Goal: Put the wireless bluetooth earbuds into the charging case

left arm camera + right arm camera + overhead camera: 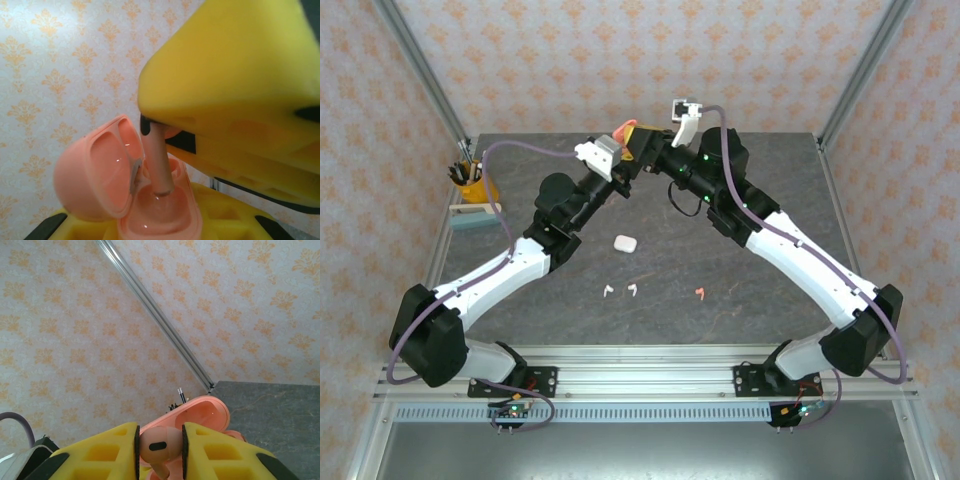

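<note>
Top view: a white case (625, 242), two white earbuds (608, 291) and a loose pink earbud (700, 293) lie on the grey table (770, 300). Left wrist: the left gripper (160, 222) clamps an open pink case (95, 175), with the held pink earbud (157, 160) standing stem-down in its socket. Right wrist: the right gripper (160, 445) pinches that earbud's head, with patterned wallpaper (75, 315) behind.

Dark grey stone-patterned table (650, 322). Near centre lies a white charging case (625, 242). Closer to the arm bases: left white earbud (607, 291) and right white earbud (632, 289), near each other, not touching. Coral-pink earbud (700, 293) lies further right. Left edge: yellow pencil cup (470, 186), with a pale green block (475, 220) just beside it.
</note>
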You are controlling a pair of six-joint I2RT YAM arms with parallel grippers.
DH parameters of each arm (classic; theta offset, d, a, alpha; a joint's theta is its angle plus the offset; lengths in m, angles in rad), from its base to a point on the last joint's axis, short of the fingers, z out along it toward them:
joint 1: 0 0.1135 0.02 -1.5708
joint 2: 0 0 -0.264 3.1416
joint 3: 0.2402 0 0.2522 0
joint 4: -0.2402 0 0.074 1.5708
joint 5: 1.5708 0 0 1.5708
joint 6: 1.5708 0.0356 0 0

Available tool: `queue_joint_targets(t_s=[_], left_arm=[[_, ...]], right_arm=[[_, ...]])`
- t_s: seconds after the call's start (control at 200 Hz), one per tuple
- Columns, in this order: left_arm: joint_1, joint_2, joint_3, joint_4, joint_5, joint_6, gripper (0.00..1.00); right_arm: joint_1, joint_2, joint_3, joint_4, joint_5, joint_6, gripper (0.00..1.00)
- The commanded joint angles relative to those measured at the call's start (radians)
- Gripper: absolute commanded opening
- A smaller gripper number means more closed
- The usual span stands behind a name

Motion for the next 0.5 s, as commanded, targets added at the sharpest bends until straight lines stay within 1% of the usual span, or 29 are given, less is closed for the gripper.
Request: queue_joint_targets(t_s=[0.0, 0.495], left_arm=[[-0.008, 0.001, 0.036, 0.024, 0.009, -0.011, 0.0], [-0.008, 0.006, 0.045, 0.017, 0.006, -0.012, 0.0]], right_arm=[[0.01, 0.006, 0.038, 0.032, -0.026, 0.002, 0.26], [0.017, -0.009, 0.01, 0.016, -0.029, -0.014, 0.25]])
